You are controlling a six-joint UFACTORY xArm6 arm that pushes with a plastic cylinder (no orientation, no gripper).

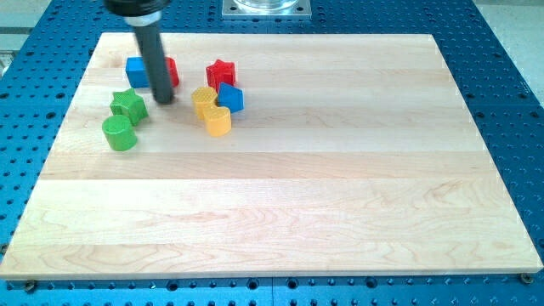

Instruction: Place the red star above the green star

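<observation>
The red star (221, 72), a small bright red block with blunt points, lies flat near the board's (340, 170) top, toward the view's left, just above the blue block (230, 98). The green star (128, 104) lies well to its left, above the green cylinder (119, 133). I have no fingers, only a rod: my tip (163, 101) stands right of the green star, hiding part of a red block (172, 71) beside the blue cube (136, 70)
</observation>
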